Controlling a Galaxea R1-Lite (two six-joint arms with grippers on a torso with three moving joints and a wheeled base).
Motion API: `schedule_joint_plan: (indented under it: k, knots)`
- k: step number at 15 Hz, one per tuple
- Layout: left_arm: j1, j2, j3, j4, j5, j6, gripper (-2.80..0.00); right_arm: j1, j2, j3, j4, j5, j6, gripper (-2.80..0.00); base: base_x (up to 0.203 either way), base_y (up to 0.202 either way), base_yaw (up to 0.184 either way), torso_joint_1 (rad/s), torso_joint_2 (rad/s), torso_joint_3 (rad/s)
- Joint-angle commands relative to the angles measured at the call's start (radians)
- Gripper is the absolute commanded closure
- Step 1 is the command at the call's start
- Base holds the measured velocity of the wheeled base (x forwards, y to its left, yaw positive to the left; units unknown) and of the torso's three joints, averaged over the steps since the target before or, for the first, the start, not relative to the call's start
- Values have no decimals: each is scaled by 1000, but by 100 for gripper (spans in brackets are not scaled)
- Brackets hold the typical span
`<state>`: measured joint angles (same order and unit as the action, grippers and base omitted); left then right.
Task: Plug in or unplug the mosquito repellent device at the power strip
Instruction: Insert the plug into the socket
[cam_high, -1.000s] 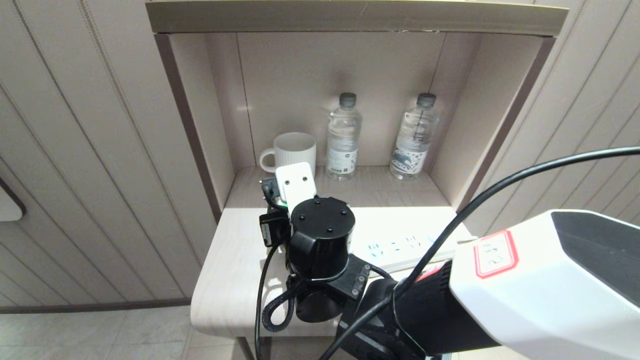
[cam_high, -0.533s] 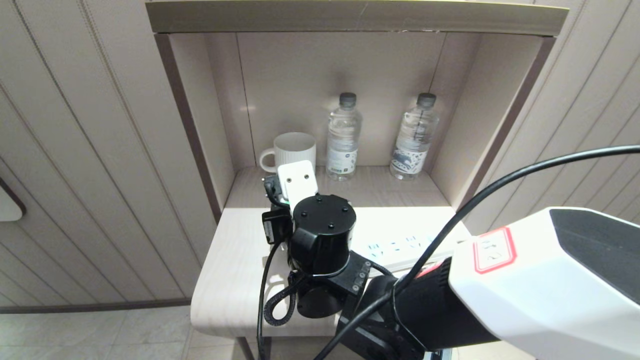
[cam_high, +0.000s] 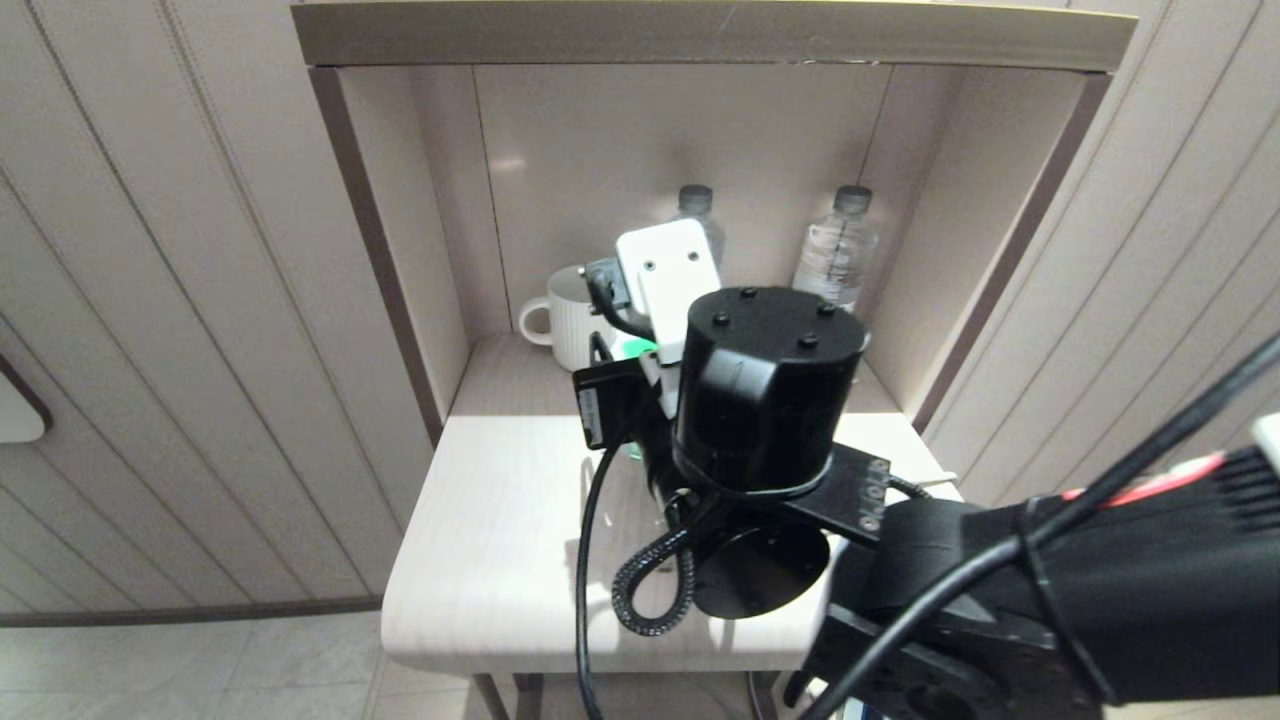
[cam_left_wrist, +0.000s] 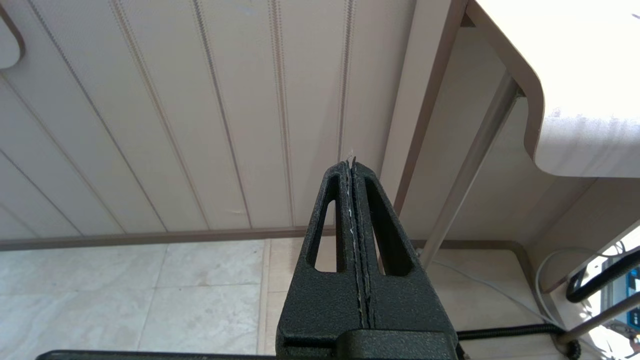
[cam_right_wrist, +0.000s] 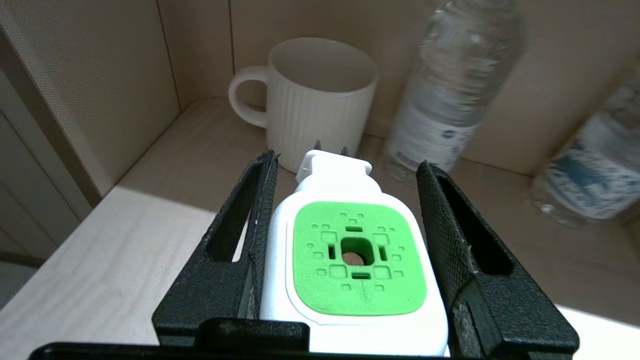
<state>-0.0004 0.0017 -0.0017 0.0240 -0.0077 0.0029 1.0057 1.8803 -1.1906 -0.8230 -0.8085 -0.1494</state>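
Occlusions and cut-offs: right arm in front of the table

In the head view the right arm covers the power strip entirely and most of one water bottle (cam_high: 695, 205), leaving its cap and shoulder visible. The mosquito repellent device (cam_right_wrist: 355, 260) is cut off by the right wrist view's lower edge; its liquid bottle is not visible. Both water bottles are blurred there, labels unreadable.

Hotel-like room: panelled walls (cam_high: 180, 300), alcove shelf (cam_high: 700, 35) with mug (cam_high: 560, 315), water bottles (cam_high: 838, 250), tiled floor (cam_left_wrist: 125, 300).
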Motion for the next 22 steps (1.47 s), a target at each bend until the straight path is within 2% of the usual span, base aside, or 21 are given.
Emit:
schedule_joint_plan:
  k: [1,6,9,11,13,16,20,22]
  knots:
    - [0,0,0,1,0,0,0,2,-198,1,169,-29,-3,0,0,0,0,0,0,0]
    - [0,0,2,1,0,0,0,-17,-502,-88,838,-46,19,0,0,0,0,0,0,0]
    - [-1,1,-1,1,0,0,0,-52,-579,-222,1154,-16,111,0,0,0,0,0,0,0]
    - [0,1,-1,1,0,0,0,-84,-598,-316,1387,55,182,0,0,0,0,0,0,0]
    - [-1,0,-1,1,0,0,0,-102,-587,-444,1658,141,296,0,0,0,0,0,0,0]
    - [0,1,0,1,0,0,0,-151,-510,-625,1944,293,443,0,0,0,0,0,0,0]
    - [0,1,-1,1,0,0,0,-312,-367,-751,2227,557,463,0,0,0,0,0,0,0]
    - [0,0,1,0,0,0,0,-322,-337,-738,2343,607,403,0,0,0,0,0,0,0]
